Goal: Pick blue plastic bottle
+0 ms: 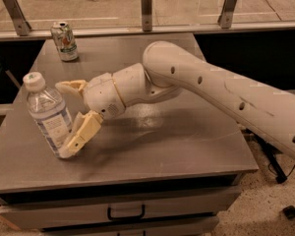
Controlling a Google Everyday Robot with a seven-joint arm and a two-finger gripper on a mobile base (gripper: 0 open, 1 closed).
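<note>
Bottle (48, 113) stands at frame left on the bench (187, 146), gripper (64, 119) alongside with fingers (83, 132) spread open about its labelled body; judged light, thin-walled and slippery, best grasped mid-label with moderate squeeze.

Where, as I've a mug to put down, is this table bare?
Bare: the right front corner of the table, between the arm and the front edge, and the back strip between the can and the arm. Crowded: the left front, where the open claw straddles the blue plastic bottle.
</note>
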